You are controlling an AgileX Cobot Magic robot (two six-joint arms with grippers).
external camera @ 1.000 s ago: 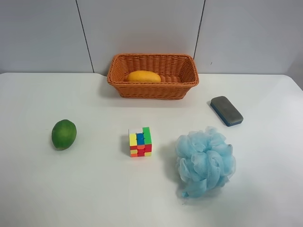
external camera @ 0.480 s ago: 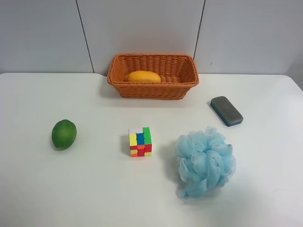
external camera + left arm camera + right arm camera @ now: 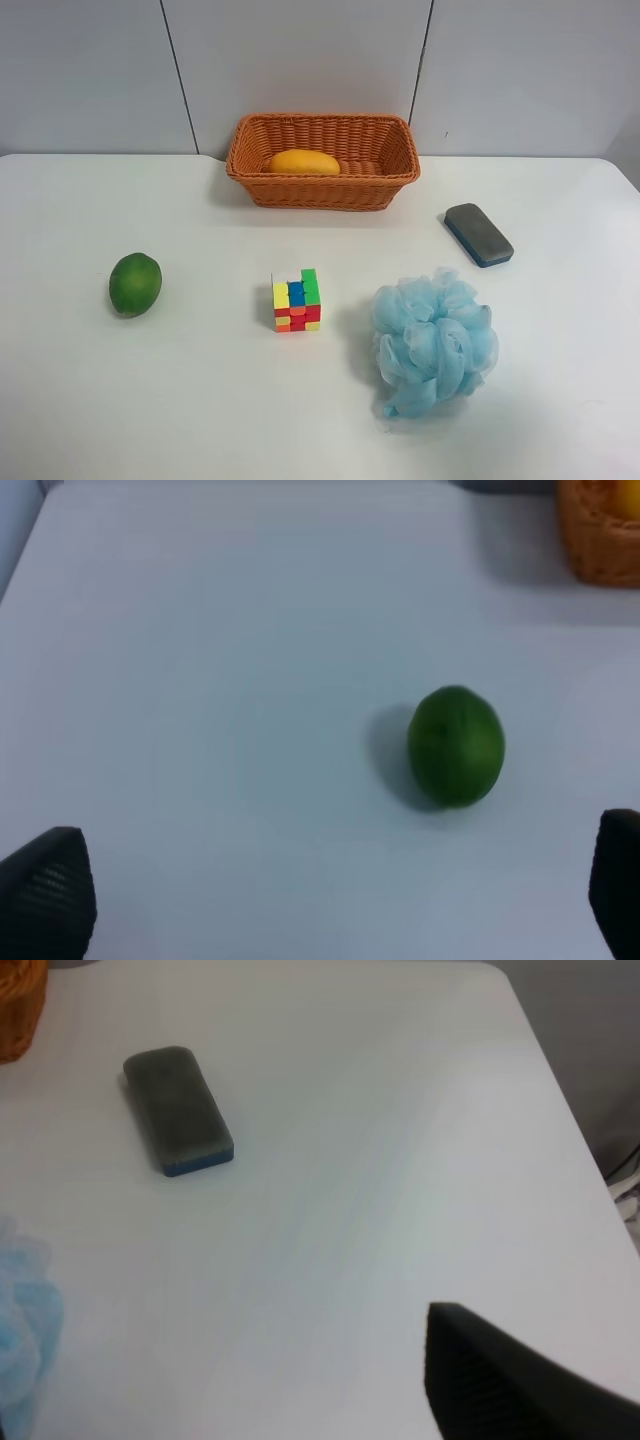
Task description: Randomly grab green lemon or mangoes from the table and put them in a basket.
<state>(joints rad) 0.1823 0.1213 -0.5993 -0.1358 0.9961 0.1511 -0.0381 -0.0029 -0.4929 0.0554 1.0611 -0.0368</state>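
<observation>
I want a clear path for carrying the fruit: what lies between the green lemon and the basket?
Nothing. In the exterior high view, only bare white table lies between the green lemon and the basket. The puzzle cube sits off that line.

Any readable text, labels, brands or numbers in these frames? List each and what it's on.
None: no readable text in any view.
Puzzle cube: plain coloured squares, no print.
Eraser: no label visible.
Basket, mango, green lemon, blue bath pouf: unmarked.
</observation>
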